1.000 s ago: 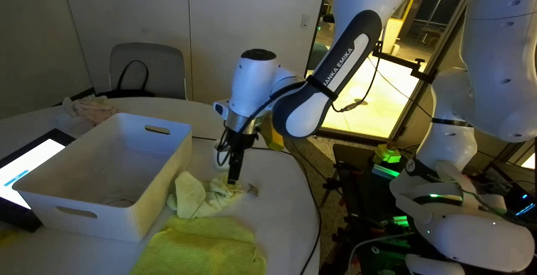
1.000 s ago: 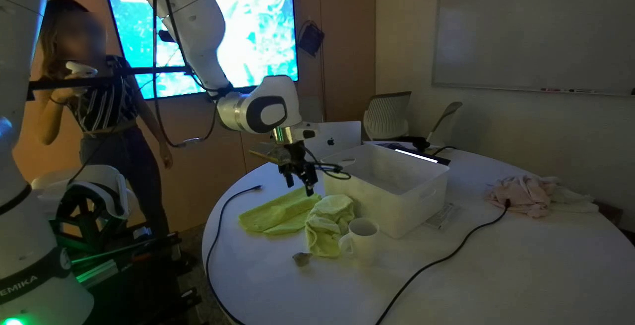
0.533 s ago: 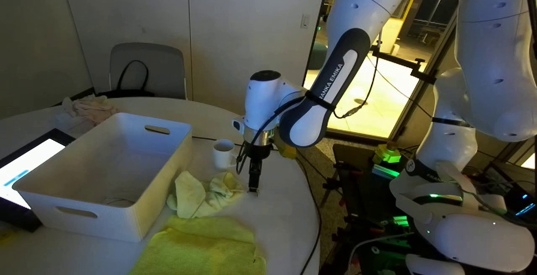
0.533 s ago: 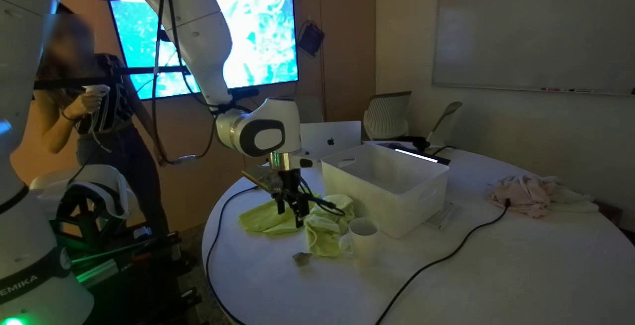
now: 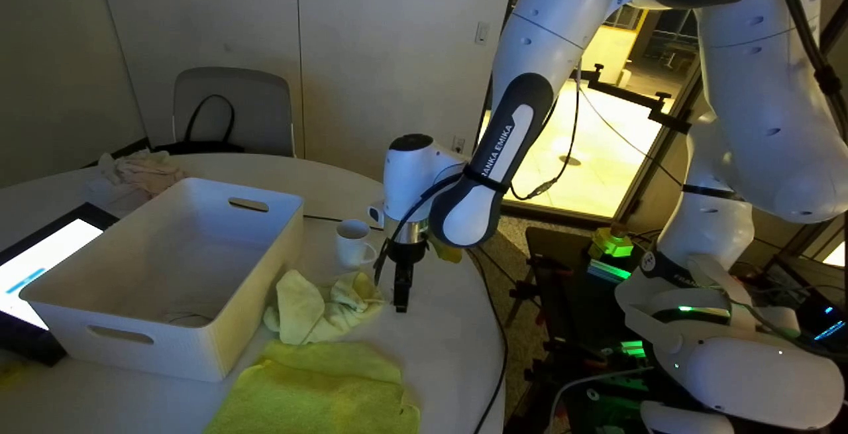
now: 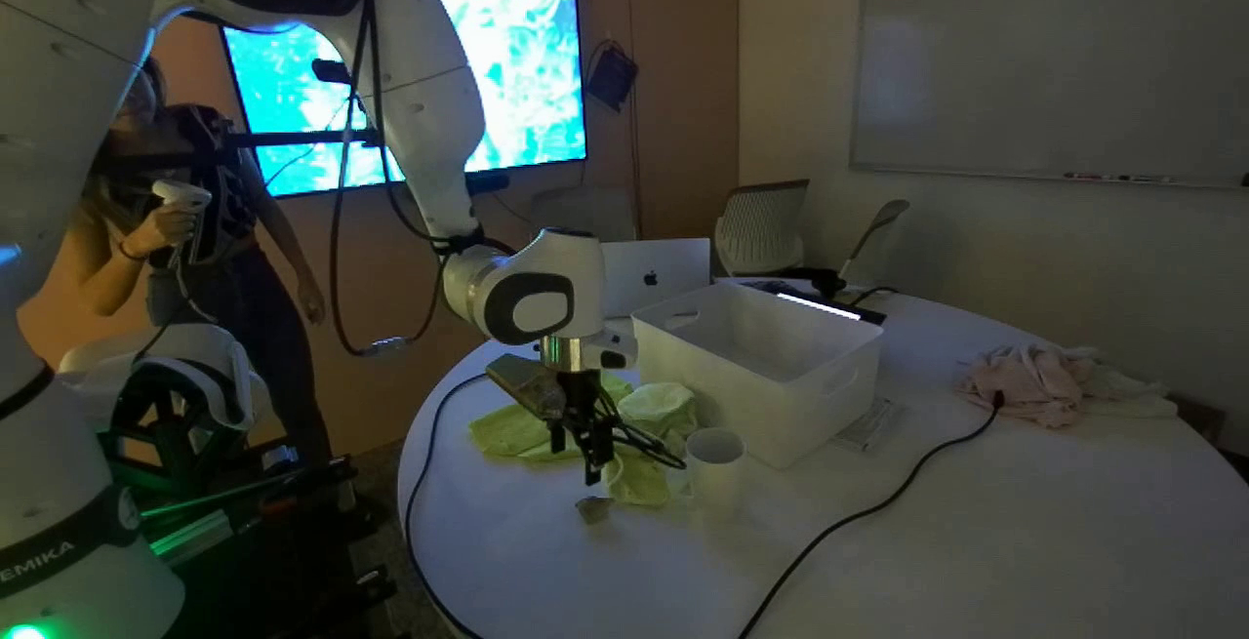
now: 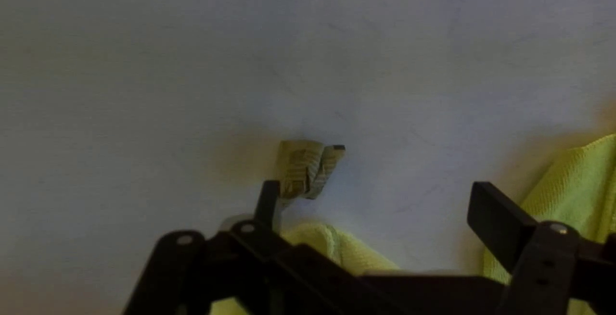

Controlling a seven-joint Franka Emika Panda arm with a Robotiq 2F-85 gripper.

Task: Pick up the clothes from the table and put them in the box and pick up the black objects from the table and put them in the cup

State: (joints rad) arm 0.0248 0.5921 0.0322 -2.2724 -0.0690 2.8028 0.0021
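Observation:
The black object shows as a small crumpled brownish piece (image 7: 301,168) with striped creases, lying on the white table (image 6: 927,561). My gripper (image 7: 375,185) stands open low above it, nothing between the fingers; in the wrist view the piece is just past the left fingertip, and contact cannot be told. In an exterior view my gripper (image 5: 401,308) hides the piece. Beside it are the clothes: a crumpled yellow-green cloth (image 5: 308,315) and a flat one (image 5: 318,397). The white cup (image 6: 715,483) stands upright near the crumpled cloth. Behind that cloth is the big white box (image 6: 751,415).
Pink and white fabric (image 6: 1025,380) lies in a heap at the table's far side. Black cables (image 6: 878,502) cross the tabletop. A tablet with a lit screen (image 5: 50,268) and a laptop (image 6: 649,273) flank the box. Someone holding a controller stands behind.
The gripper has come down close to the tabletop and shifted away from the cup, over the small brownish piece. Its jaws have stayed open. Cloths, box and cup have not moved.

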